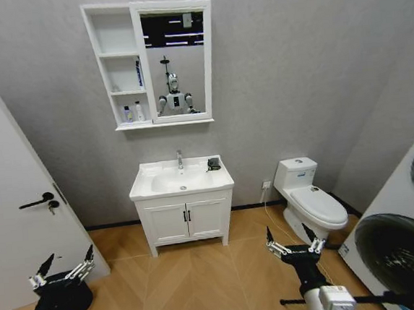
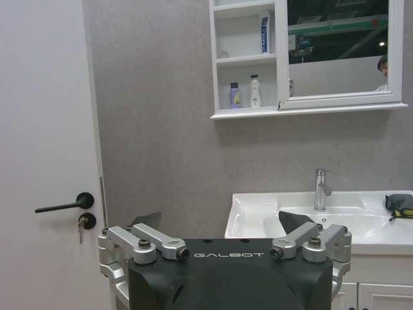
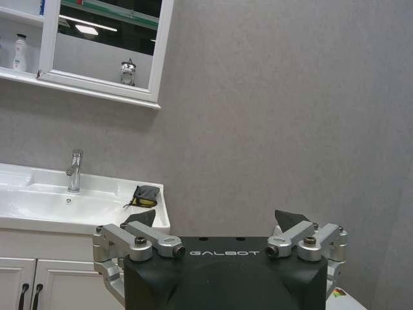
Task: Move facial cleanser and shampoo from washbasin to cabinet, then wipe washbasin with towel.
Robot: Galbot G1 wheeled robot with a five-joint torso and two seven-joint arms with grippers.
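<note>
The white washbasin (image 1: 155,183) with its chrome tap (image 1: 180,159) stands against the far wall, well ahead of me. A small dark towel (image 1: 213,164) lies on its right rim, also seen as the towel (image 2: 400,205) and the towel (image 3: 145,195). Above hangs the cabinet (image 1: 113,34) beside the mirror. On its lowest shelf stand a purple bottle (image 2: 235,95) and a white bottle (image 2: 255,91); which is the facial cleanser or the shampoo I cannot tell. My left gripper (image 1: 67,258) and right gripper (image 1: 289,235) are held well above the floor, both open and empty.
A white door with a black handle (image 1: 37,202) is close on my left. A toilet (image 1: 313,204) stands right of the basin, and a washing machine (image 1: 410,239) is at the near right. A low two-door cupboard (image 1: 186,221) carries the basin. A blue tube (image 2: 264,33) stands on the middle shelf.
</note>
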